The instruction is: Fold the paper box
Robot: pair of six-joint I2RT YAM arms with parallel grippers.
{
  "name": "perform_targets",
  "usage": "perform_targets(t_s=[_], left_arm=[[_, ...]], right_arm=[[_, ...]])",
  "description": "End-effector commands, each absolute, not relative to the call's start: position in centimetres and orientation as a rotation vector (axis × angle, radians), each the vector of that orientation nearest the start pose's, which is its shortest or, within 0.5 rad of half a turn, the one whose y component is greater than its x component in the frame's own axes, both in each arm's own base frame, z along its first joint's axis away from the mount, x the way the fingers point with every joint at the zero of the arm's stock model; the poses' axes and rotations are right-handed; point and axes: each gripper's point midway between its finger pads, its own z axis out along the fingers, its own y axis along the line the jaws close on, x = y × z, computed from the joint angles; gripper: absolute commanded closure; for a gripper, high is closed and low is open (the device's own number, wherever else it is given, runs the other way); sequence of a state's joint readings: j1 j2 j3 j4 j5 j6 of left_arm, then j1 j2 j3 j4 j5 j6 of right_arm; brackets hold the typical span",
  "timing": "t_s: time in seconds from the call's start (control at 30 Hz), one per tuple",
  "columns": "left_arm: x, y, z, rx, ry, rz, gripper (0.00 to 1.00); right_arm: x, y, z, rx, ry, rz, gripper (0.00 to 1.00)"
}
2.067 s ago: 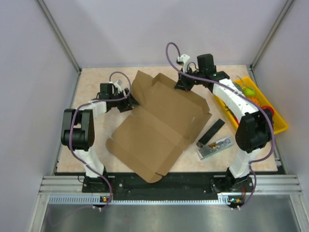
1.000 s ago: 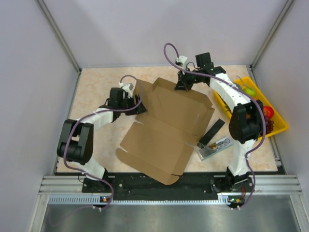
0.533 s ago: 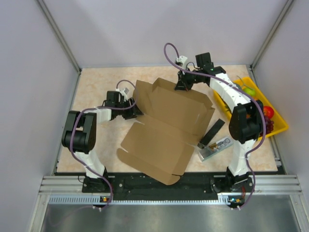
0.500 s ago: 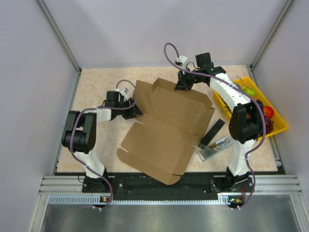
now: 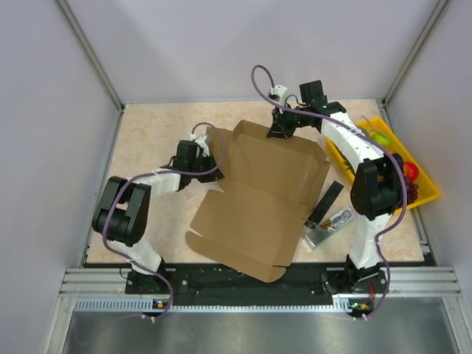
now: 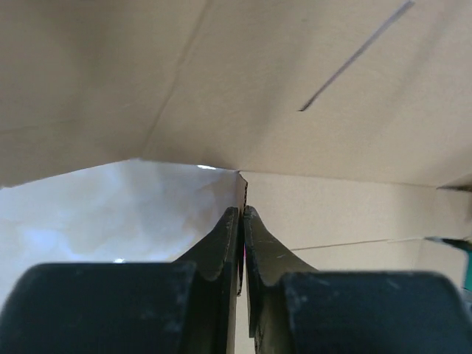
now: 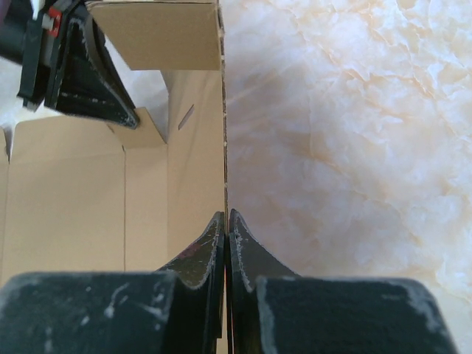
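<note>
The paper box, a large brown die-cut sheet, lies partly opened in the middle of the table with its far and left panels raised. My left gripper is at the box's left side. In the left wrist view its jaws are pressed together on the thin edge of a cardboard flap. My right gripper is at the far edge, shut on the upright cardboard wall, which runs edge-on between its fingers. The left gripper's black fingers show at the top left of the right wrist view.
A yellow tray with fruit stands along the right side. A black bar-shaped object and a silvery object lie just right of the box. The enclosure's walls stand close on the left, right and back.
My left gripper has shut on the flap edge and moved right and slightly nearer. The box has shifted a little right and toward the near edge. The right arm has barely moved.
</note>
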State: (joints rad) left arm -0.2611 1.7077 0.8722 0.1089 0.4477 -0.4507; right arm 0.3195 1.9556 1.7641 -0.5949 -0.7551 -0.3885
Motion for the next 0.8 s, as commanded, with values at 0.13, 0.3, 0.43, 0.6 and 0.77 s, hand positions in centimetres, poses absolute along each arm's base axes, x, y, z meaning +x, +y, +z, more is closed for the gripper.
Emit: perform_targets(t_s=[0.13,0.3,0.43,0.6,0.77], left_arm=[[36.1,-20.3,8.3,0.099,2.242,-0.519,0.94],[35.4,-21.6,8.8,0.104,2.19,-0.501,0.87],[34.7,-24.2,8.9,0.121,2.186,-0.662,0.8],[35.1,-24.7,8.7,0.103,2.192,-0.686,0.83],[35.9,-25.3,9.6,0.109,2.162,-0.742,0.78]], right_arm=[[42.8,25.9,23.5,-1.048,1.845,0.831,1.0],[42.4,26.3,24.1,-0.997,1.809,0.849,1.0],[41.5,26.7,23.7,-0.981,1.788,0.836,1.0],[40.1,27.8,23.4,-1.003,1.757,0.69,1.0],[40.2,27.8,24.1,-0.98,1.717,0.572,1.0]])
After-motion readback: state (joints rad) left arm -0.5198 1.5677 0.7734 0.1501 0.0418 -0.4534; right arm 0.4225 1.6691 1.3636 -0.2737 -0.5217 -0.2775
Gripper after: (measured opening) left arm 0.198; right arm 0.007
